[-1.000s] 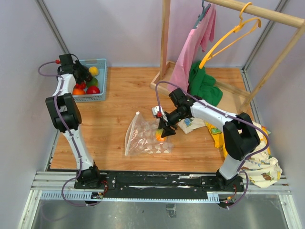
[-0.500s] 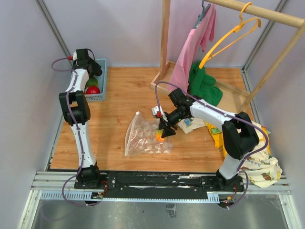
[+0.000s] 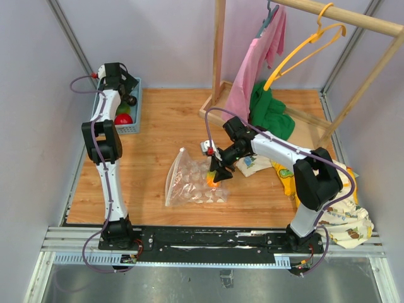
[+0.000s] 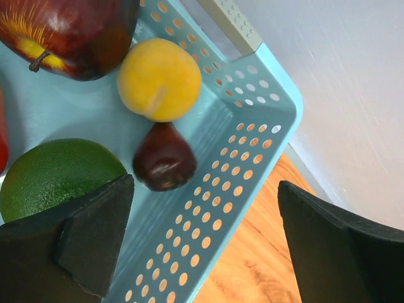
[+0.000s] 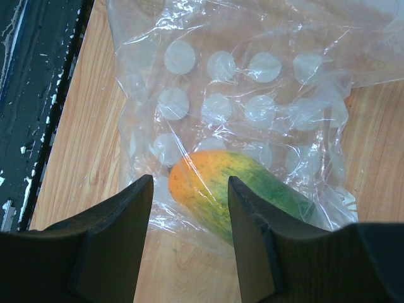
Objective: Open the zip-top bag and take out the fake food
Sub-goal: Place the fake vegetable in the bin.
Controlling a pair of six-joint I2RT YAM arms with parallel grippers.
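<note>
My left gripper (image 4: pixel 205 186) hangs open over the blue basket (image 4: pixel 252 139), which holds at least five whole pieces of fake food (image 4: pixel 158 79). My right gripper (image 5: pixel 189 183), jaws apart and gripping nothing, hovers at the one zip-top bag (image 5: pixel 252 69), with one orange-green fruit (image 5: pixel 233 183) inside it.

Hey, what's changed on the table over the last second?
The left end effector swung across the blue basket toward its far corner and now hangs open there, holding nothing. The right end effector stayed put, open astride the orange-green fruit inside the zip-top bag. Bag and fruit haven't moved.
</note>
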